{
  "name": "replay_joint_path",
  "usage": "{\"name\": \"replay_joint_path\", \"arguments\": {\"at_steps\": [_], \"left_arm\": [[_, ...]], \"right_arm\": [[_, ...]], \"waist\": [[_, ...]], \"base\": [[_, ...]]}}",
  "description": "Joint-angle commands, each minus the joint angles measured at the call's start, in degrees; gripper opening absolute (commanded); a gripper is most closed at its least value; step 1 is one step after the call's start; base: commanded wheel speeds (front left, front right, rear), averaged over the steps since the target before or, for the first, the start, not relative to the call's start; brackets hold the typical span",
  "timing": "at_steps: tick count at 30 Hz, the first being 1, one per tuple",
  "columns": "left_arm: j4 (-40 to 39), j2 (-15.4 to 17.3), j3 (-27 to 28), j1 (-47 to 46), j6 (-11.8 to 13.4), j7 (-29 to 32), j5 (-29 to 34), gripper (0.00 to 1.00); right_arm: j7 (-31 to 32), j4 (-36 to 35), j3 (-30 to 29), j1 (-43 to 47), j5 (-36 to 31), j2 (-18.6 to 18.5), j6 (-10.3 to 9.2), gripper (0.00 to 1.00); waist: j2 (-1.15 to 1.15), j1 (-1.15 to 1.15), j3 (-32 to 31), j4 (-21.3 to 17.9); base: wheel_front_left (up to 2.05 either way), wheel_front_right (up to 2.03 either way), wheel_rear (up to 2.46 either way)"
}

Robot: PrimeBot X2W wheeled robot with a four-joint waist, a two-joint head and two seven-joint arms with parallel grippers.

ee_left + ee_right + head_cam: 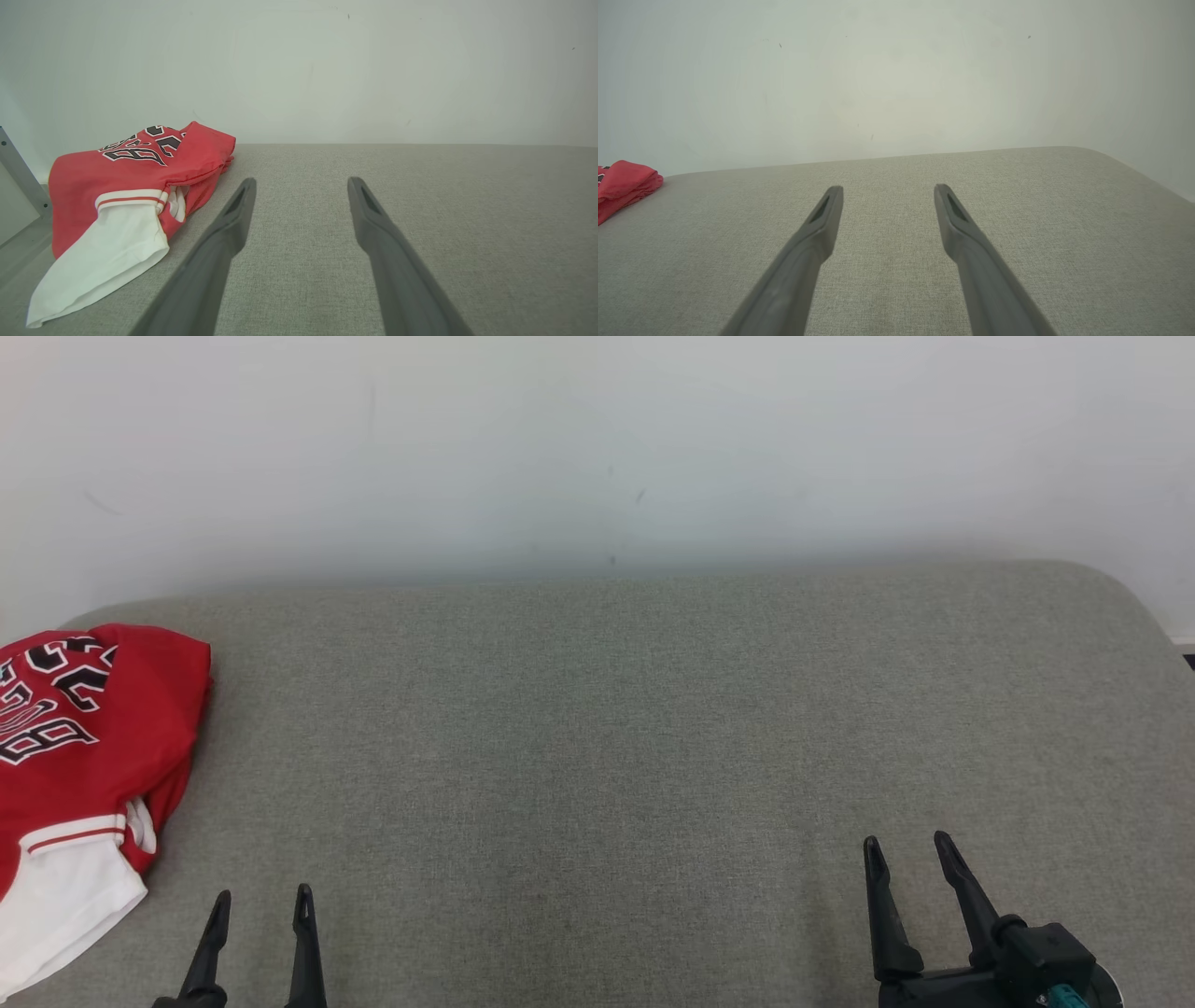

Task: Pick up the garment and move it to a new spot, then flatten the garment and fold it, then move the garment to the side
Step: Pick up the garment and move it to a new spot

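A: Near edge status?
B: The left gripper [262,894] is seen at the near edge, left part, fingers spread, nothing held. The right gripper [906,840] is seen at the near edge, right part, jaws likewise released. Both sets of fingertips are directed at the far edge.

A: Free room?
B: The surface [597,728] is covered in grey woven fabric. From the grippers to the far edge, the middle and right side are left bare. The far right corner is rounded. The far edge is met by a pale wall [597,448].

A: Garment position?
B: The garment [84,747] is laid along the left edge, near the left gripper but not touched by it, and well apart from the right gripper. A grey metal bar [23,179] is seen just beyond it, off the left edge.

A: Axis?
B: The long axis is run along the left edge, slightly slanted. The white end is pointed at the near edge, the red end at the far left corner.

A: Look?
B: It is loosely folded into a thick bundle. The body is red, with black lettering outlined in white at the far end. The white part is bordered by a white band with a red stripe. The text cannot be read.
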Motion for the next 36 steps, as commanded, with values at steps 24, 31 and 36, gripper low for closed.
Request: {"name": "replay_joint_path", "arguments": {"at_steps": [24, 31, 36], "left_arm": [[0.62, -0.22, 0.59, 0.39, 0.52, -0.20, 0.16, 1.00], [-0.57, -0.24, 0.31, 1.13, 1.54, -0.20, 0.00, 1.00], [-0.44, -0.24, 0.18, 1.51, 2.02, -0.20, -0.17, 1.00]], "right_arm": [[-0.18, 0.95, -0.90, 0.94, 0.91, 0.06, -0.12, 1.00], [-0.18, 1.33, -0.77, 0.38, 0.72, 0.05, -0.12, 1.00], [-0.18, 1.73, -0.60, 0.72, 0.70, 0.06, -0.12, 1.00]], "waist": [[0.00, 0.00, 0.21, 11.23], [0.00, 0.00, 0.66, 16.80], [0.00, 0.00, 0.25, 20.15]], "base": [[0.00, 0.00, 0.00], [0.00, 0.00, 0.00], [0.00, 0.00, 0.00]]}}
